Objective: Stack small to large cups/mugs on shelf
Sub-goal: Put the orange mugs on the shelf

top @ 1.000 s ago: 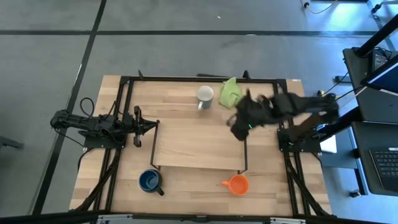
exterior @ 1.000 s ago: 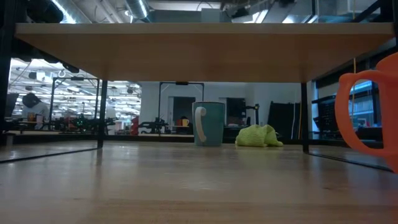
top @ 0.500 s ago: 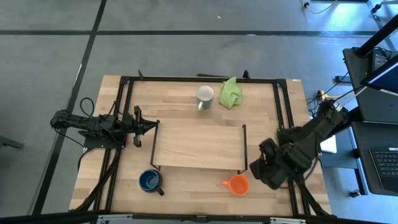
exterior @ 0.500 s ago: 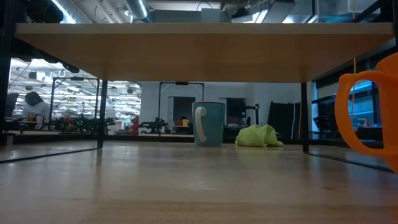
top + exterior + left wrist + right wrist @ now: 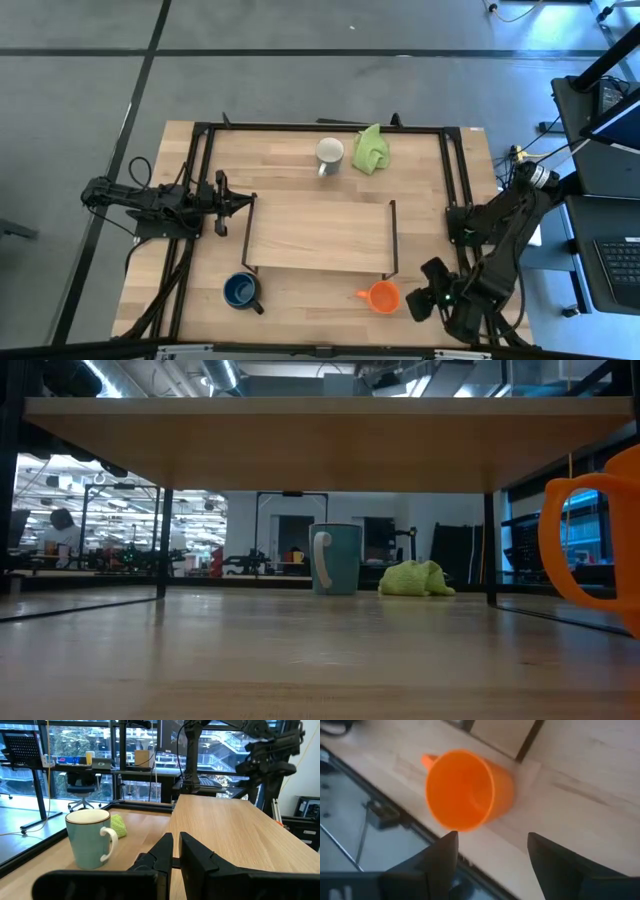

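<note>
The small orange mug (image 5: 383,296) stands upright on the tabletop near the front edge, in front of the shelf's right end, its handle toward the table's left. My right gripper (image 5: 413,300) is open just right of it and above it, touching nothing; its wrist view looks down into the mug (image 5: 465,790). The dark blue mug (image 5: 240,290) stands at the front left. The white-grey mug (image 5: 329,153) stands at the far middle. The shelf (image 5: 320,235) is a light-wood board with nothing on it. My left gripper (image 5: 244,200) is shut and waits at the shelf's left end.
A lime-green cloth (image 5: 370,148) lies right of the white-grey mug at the far edge. Black rails (image 5: 392,238) stand at the shelf's short ends, and a black frame (image 5: 455,170) borders the table. The low view shows the shelf board (image 5: 320,435) overhead and the orange mug (image 5: 600,540) at right.
My right gripper has swung from beside the green cloth at the far side, past the shelf's right end, toward the table's near edge. It now hangs just right of the orange mug. No mug has moved.
</note>
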